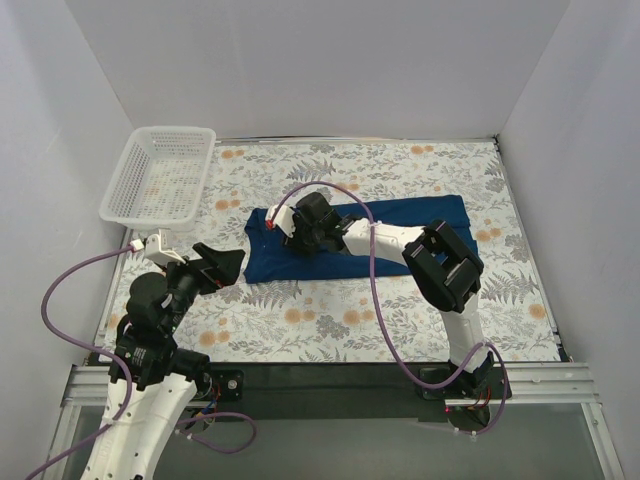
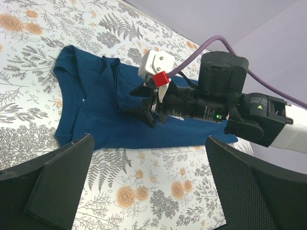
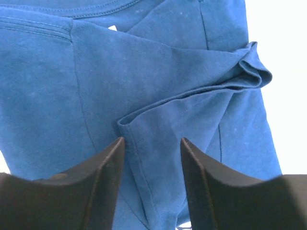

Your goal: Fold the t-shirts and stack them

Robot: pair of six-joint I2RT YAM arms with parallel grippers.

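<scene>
Floral-printed cloth covers the table, enclosed by plain white walls. One dark blue cotton t-shirt lies flat on it, collar end toward my left side and hem end toward my right.

1. Right gripper: positioned low over the t-shirt's collar end. The jaws stand moderately apart. A folded sleeve hem lies in the gap between the fingers, but nothing is clamped. Just beyond it, the sleeve fabric bunches into a rolled ridge.

2. Left gripper: positioned beside the t-shirt's near collar corner, off the fabric and raised above the cloth. The jaws are spread wide and hold nothing.

3. Markings: a small white neck tag shows inside the t-shirt's collar; any print on it is too small to read. A green indicator light glows on my right wrist above the t-shirt.

4. White plastic mesh basket: located well apart from the t-shirt, beyond its collar end at the far left.
</scene>
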